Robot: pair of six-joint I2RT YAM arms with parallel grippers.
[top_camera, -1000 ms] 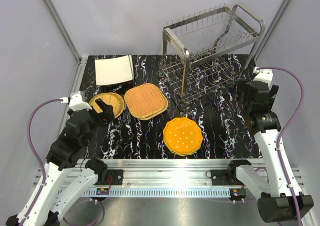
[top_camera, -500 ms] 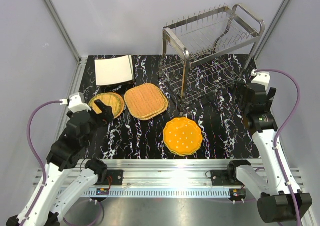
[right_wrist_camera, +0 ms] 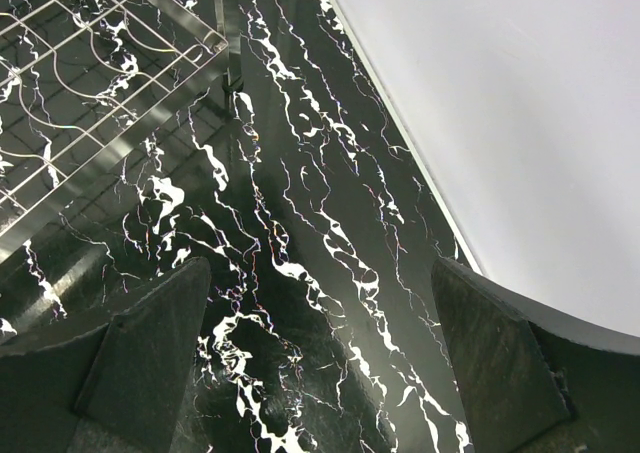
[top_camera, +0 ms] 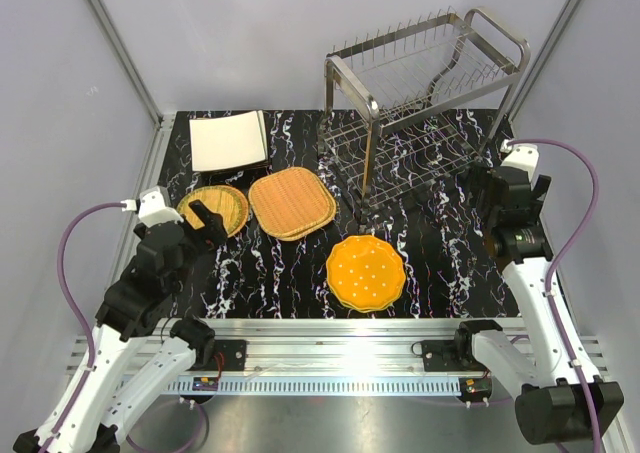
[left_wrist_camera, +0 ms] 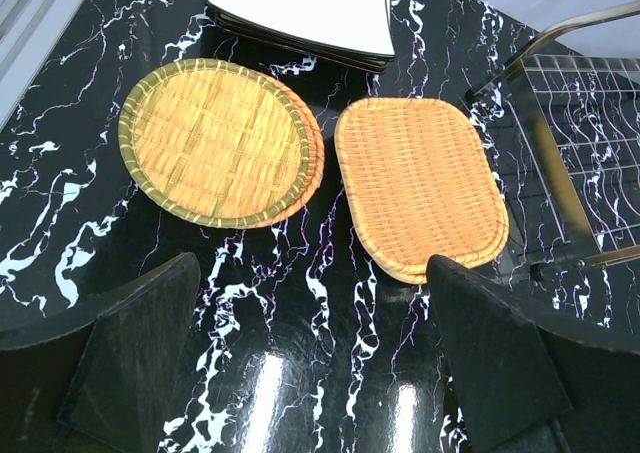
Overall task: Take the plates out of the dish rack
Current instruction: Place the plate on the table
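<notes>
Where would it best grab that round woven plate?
The round plate lies flat, so probably by its rim, at the near edge facing the open left gripper: come in low from the front, one finger over the rim, the other sliding under.

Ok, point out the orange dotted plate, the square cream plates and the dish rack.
orange dotted plate [top_camera: 366,272]: top view, centre of its face.
square cream plates [top_camera: 228,140]: top view, middle of top plate.
dish rack [top_camera: 368,153]: top view, front-left post.
</notes>
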